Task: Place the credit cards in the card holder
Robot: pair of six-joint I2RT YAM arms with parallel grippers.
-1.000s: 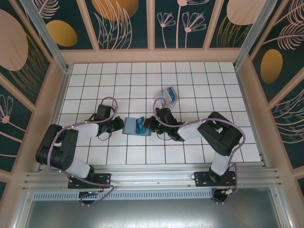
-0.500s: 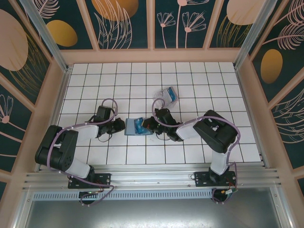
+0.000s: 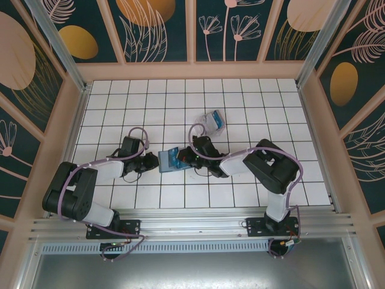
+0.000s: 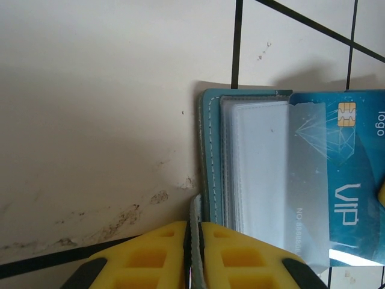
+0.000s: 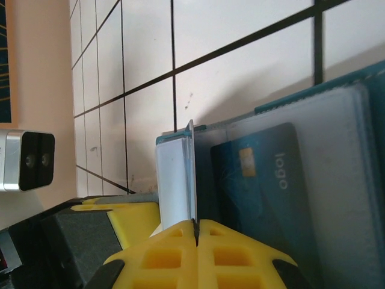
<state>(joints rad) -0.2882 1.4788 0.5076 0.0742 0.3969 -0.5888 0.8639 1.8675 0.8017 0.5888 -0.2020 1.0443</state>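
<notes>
1. Left hand [image 4: 194,241]. The yellow fingers [image 4: 150,256] are pressed together on the thin stitched edge of the small teal folding fabric card holder [image 4: 209,150]. This grip pins the cover against the white tiled tabletop [image 4: 90,108]. Its purpose is judged to be anchoring the holder so it cannot slide while a card is worked in from the opposite side.

2. Directly ahead of the left hand, the holder lies open with its translucent pocket sleeves exposed. A bright blue rectangular plastic credit card [image 4: 346,180], with a gold chip and pale lettering, lies in the holder. The part nearest the left hand sits under a sleeve and the rest is uncovered, so insertion is judged incomplete.

3. Right hand [image 5: 197,232]. The fingers are clamped on the blue card, seen edge-on just beyond them. Moving it is judged to slide the card into the sleeve.

4. Beyond the right hand, well apart, a clear transparent plastic bag [image 3: 213,121] rests on the tabletop with something blue inside.
</notes>
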